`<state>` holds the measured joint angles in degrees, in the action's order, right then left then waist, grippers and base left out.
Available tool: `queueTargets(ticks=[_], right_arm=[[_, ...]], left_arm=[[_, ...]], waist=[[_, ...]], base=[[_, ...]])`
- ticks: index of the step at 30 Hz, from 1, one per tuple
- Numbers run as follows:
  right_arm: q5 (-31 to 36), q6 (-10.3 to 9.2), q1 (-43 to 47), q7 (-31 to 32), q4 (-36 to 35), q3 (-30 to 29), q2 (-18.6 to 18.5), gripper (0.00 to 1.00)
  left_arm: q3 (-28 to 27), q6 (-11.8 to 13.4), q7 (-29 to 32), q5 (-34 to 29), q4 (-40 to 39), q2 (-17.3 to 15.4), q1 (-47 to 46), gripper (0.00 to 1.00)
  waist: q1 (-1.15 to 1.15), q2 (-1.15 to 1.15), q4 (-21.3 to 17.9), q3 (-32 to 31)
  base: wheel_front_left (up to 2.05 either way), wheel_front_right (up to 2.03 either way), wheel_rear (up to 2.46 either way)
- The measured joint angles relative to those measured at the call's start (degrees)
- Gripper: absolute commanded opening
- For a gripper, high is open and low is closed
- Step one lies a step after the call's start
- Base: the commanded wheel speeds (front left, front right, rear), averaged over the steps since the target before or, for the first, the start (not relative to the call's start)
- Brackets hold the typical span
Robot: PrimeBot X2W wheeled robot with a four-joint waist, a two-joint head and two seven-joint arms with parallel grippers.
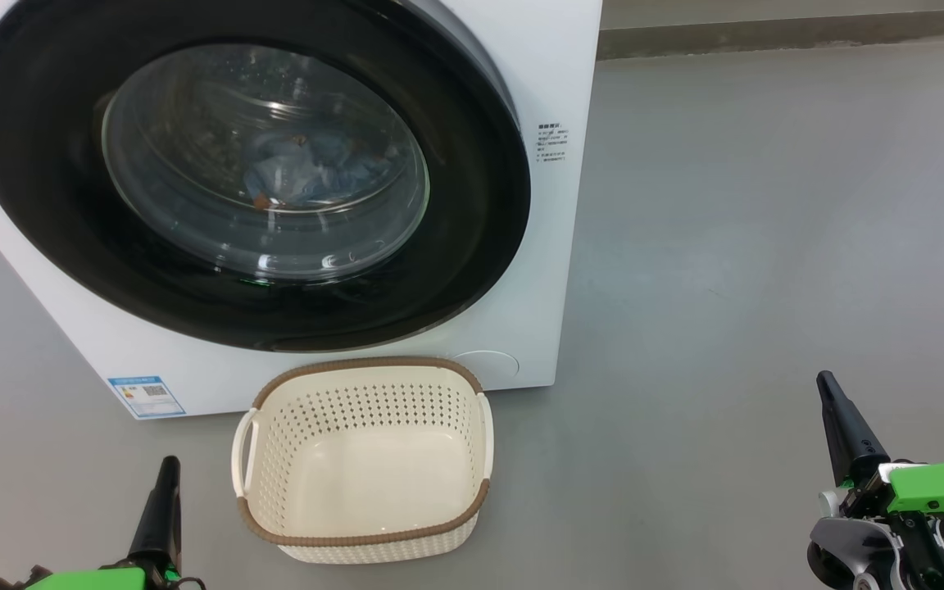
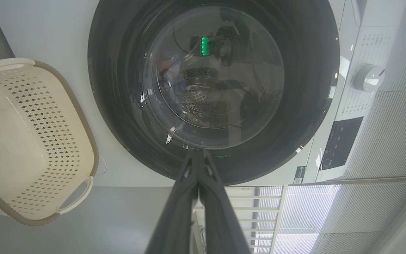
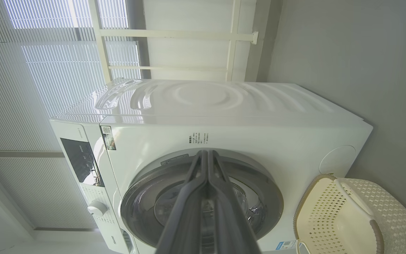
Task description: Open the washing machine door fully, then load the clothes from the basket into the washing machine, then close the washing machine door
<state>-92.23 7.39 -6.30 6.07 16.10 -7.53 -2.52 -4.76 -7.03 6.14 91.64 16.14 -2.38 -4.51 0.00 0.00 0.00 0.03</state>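
Jaws pressed together on both, nothing pinched: left gripper sits low left, right gripper low right, both hanging over the floor, well apart from everything. Washing machine door looks shut against the washing machine front, w/ the clothes visible thru the glass, inside the drum. Basket stands on the floor just in front of the machine, below the door, bare cream bottom showing.

Ahead of us the washing machine, clothes inside behind its door, basket on the floor before it
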Motion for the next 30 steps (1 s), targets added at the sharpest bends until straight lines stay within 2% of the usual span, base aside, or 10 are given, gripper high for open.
queueTargets(ticks=[30], right_arm=[[0.0, 0.0, 0.0, 0.0, 0.0, 0.0, 0.0, 0.0]], left_arm=[[0.0, 0.0, 0.0, 0.0, 0.0, 0.0, 0.0, 0.0]], waist=[[0.0, 0.0, 0.0, 0.0]], base=[[0.0, 0.0, 0.0]])
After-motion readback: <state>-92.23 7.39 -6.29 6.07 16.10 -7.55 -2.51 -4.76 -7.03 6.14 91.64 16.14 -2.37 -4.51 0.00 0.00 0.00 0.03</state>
